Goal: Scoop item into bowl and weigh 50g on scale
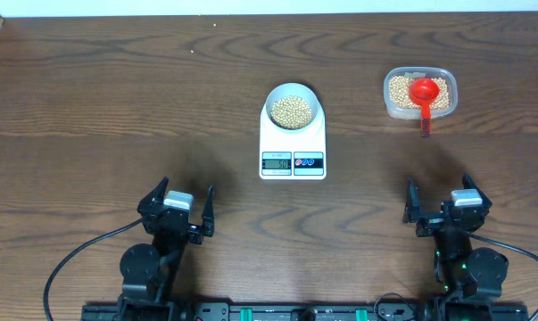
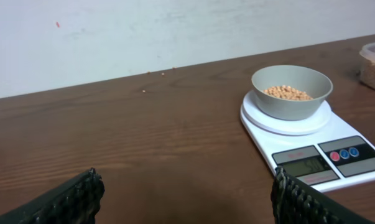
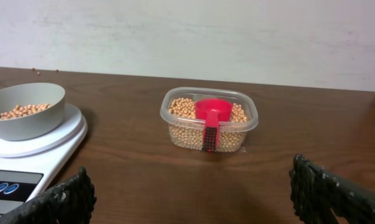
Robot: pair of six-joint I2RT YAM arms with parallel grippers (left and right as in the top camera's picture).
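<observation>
The scale sits mid-tabletop, with its display on the near edge, toward the arms. The bowl rests on the scale's far end, with beans inside it. Well to the right and slightly farther back stands the tub. It holds more beans and the scoop, whose handle overhangs the tub's near rim. The left pincer lies near-left of the scale. The right pincer lies near-right, before the tub.

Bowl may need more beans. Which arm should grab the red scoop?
Right. The right gripper, open, sits directly below the red scoop resting in the tub of beans, handle toward it. The left gripper is across the table, with the scale and bowl between.
</observation>
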